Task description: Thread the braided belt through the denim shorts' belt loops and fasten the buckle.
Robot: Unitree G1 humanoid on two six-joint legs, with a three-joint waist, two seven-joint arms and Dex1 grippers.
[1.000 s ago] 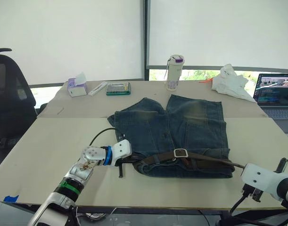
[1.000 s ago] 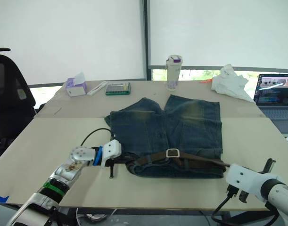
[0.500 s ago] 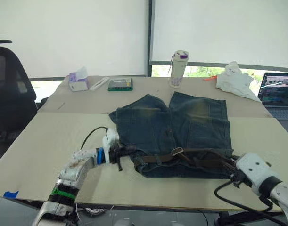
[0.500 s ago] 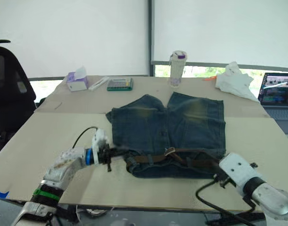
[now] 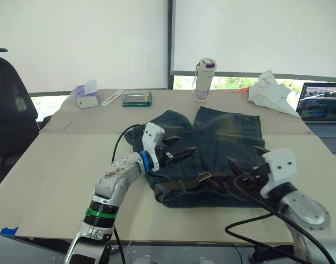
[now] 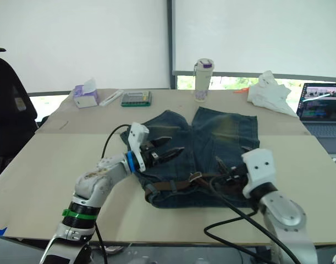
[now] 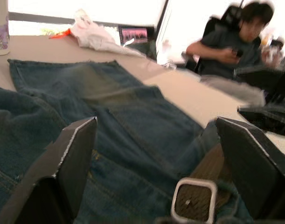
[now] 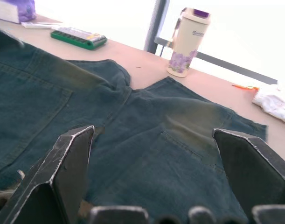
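Across the table (image 5: 58, 159), seen from the head, the denim shorts (image 5: 222, 143) lie flat, the braided belt (image 5: 184, 183) and its buckle (image 5: 204, 177) along their near waistband. Over the shorts' left side the left gripper (image 5: 178, 148) hovers spread wide; over their right side the right gripper (image 5: 246, 165) likewise. Left wrist view: wide fingers (image 7: 70, 163) frame the buckle on the shorts. Right wrist view: wide fingers (image 8: 67, 163) above the shorts, a tumbler (image 8: 186, 39) beyond.

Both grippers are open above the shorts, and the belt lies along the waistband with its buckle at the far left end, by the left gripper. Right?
Not quite. The buckle sits near the middle of the waistband, not at the far left end; the left eye view shows it. The rest holds: the left gripper and right gripper are open above the shorts, and the belt lies along the waistband.
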